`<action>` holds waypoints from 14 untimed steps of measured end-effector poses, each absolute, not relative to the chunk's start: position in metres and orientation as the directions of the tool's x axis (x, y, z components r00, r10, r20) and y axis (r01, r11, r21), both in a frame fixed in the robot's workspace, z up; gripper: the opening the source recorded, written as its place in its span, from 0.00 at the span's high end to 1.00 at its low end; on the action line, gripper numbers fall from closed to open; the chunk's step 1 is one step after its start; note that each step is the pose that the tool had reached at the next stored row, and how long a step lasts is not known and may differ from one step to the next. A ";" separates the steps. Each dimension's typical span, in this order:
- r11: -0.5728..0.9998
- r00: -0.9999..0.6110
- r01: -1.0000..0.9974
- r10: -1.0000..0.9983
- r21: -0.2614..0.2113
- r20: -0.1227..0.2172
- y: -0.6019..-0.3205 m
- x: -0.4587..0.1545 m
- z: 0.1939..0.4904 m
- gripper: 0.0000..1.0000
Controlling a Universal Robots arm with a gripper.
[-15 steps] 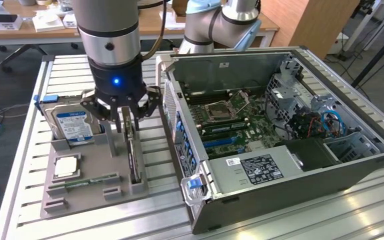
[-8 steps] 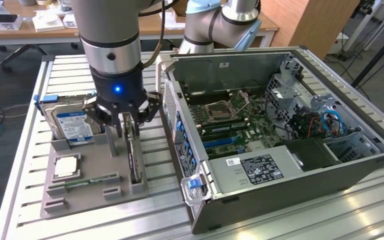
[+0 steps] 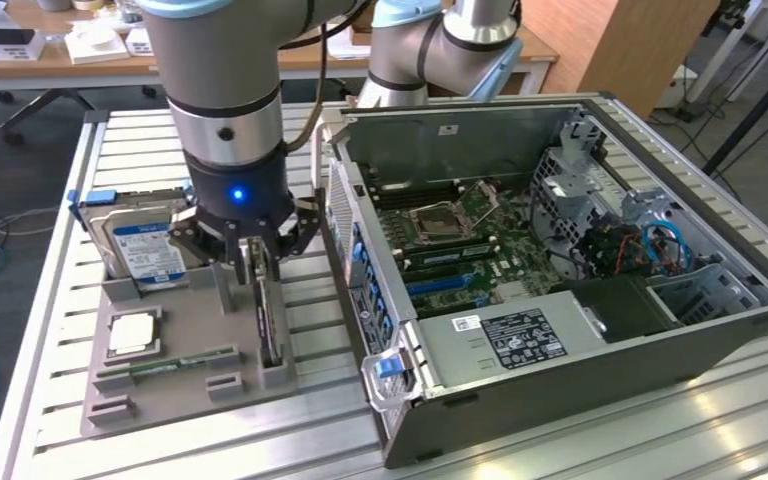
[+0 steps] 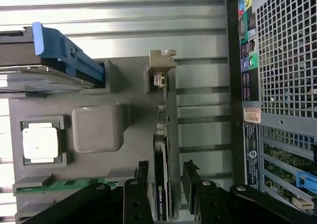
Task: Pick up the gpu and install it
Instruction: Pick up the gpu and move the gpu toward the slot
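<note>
One gpu (image 4: 162, 149) here, standing on its long edge in a slot of the grey holder tray (image 4: 129, 85), metal end bracket (image 4: 162, 60) at the far end from the gripper. In the exterior view the gpu (image 3: 268, 325) is the thin dark card upright at the tray's (image 3: 184, 395) edge nearest the computer case (image 3: 598, 370).

The gripper (image 4: 167, 177) hangs right over the card's near end, jaws part open. Two black fingers (image 4: 143, 179), one on each side of the card, with a sliver of gap showing on both sides. Nothing clamped, so the hand is released and straddling the gpu. In the exterior view the gripper (image 3: 253, 262) sits directly above the card, blue light glowing on the wrist.

Around it on the tray there is one of each. One hard drive (image 3: 144, 245) stands upright at the corner towards the exterior view's left, with a blue clip (image 4: 64, 53) on it. One square processor (image 3: 133, 335) lies flat in its pocket, well apart from the card. One slim green memory stick (image 3: 171, 365) lies just in front of it. One raised grey block (image 4: 97, 129) sits between the processor and the gpu.

Then there's one case, side panel off, lying open on the slatted aluminium table (image 3: 704, 430) at the exterior view's right. Its motherboard (image 3: 478, 240) is exposed, and its perforated rear panel (image 4: 287, 60) is just beside the tray.
</note>
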State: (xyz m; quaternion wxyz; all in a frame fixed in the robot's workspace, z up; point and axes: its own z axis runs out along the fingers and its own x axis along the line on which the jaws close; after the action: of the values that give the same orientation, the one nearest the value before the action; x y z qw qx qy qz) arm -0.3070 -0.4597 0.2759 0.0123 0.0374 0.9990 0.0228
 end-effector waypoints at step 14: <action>0.996 -0.997 0.074 0.075 0.046 -0.022 -0.460 -0.308 0.264 0.59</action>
State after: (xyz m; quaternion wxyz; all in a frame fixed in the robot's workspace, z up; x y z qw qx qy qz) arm -0.3082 -0.4601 0.2642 0.0120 0.0373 0.9990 0.0228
